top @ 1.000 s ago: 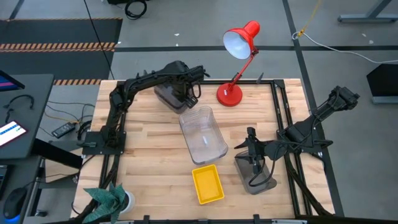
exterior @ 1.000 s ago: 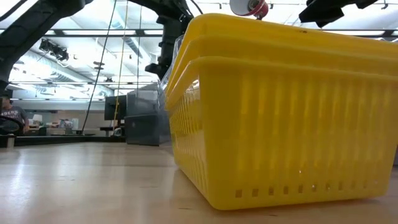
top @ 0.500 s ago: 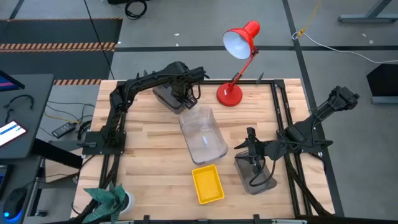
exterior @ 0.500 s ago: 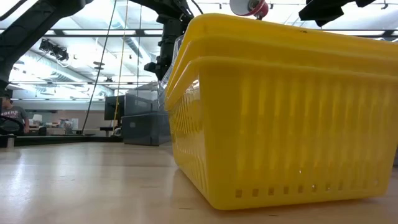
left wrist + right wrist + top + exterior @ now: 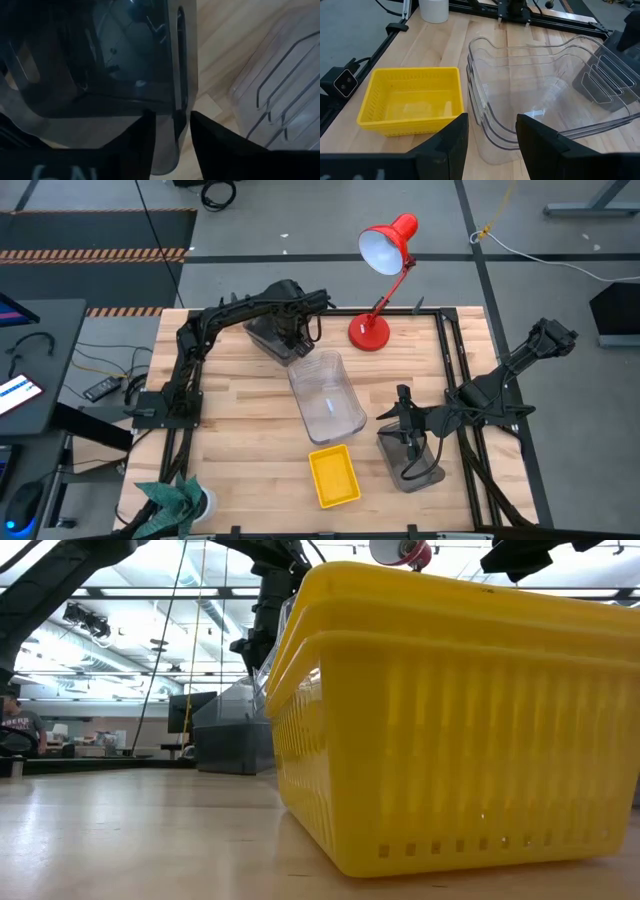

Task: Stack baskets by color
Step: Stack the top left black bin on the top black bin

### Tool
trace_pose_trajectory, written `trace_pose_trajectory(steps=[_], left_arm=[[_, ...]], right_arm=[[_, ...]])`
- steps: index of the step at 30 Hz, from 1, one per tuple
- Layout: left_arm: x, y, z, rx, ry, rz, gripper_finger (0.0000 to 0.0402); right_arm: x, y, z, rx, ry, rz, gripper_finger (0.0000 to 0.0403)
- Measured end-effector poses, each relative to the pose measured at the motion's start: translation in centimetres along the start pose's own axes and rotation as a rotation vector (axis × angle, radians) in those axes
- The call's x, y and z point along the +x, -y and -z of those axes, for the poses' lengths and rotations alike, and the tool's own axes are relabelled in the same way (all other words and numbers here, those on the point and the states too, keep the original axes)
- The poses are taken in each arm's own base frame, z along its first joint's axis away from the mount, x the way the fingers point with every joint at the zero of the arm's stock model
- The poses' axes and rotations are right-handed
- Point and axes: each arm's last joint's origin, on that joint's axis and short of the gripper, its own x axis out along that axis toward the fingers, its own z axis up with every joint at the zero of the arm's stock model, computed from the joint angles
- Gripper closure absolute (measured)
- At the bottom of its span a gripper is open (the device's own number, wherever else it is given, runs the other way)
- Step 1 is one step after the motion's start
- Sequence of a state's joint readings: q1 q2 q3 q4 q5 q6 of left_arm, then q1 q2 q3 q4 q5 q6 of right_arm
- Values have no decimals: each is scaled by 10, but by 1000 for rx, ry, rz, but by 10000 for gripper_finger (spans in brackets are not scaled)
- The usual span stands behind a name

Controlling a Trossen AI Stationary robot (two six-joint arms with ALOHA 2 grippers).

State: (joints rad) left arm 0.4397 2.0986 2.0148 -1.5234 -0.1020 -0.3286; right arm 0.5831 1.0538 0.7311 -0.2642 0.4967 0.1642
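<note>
My left gripper point(image 5: 292, 330) points down at the far side of the table, open. Its fingers stand on either side of one long wall point(image 5: 178, 107) of a dark grey basket point(image 5: 266, 336) that rests on the table. A nested stack of clear baskets point(image 5: 327, 398) lies mid-table. Nested yellow baskets point(image 5: 333, 476) stand near the front edge and fill the low view point(image 5: 460, 720). My right gripper point(image 5: 405, 416) hangs open above a second grey basket point(image 5: 414, 468) and faces the clear stack point(image 5: 545, 100).
A red desk lamp point(image 5: 383, 275) stands at the table's far edge, just right of the left gripper. A dark frame rail point(image 5: 452, 370) runs along the table's right side. Bare wood lies to the left of the clear stack.
The grey basket under my left gripper has shifted. In the low view its top edge was level before and now slants up toward the gripper. Both arms have stayed in place.
</note>
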Motion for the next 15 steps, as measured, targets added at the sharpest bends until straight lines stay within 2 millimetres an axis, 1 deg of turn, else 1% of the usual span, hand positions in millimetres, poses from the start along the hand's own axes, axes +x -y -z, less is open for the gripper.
trace_pose_trajectory(steps=[4,8,11,15], left_arm=[[0,1,0,20,2,-3,263],[0,4,1,46,9,-23,279],[2,7,2,43,5,-54,314],[1,13,5,42,1,-63,382]], right_arm=[[0,0,0,0,0,0,233],[0,0,0,0,0,0,233],[0,0,0,5,0,0,233],[0,0,0,14,0,0,233]])
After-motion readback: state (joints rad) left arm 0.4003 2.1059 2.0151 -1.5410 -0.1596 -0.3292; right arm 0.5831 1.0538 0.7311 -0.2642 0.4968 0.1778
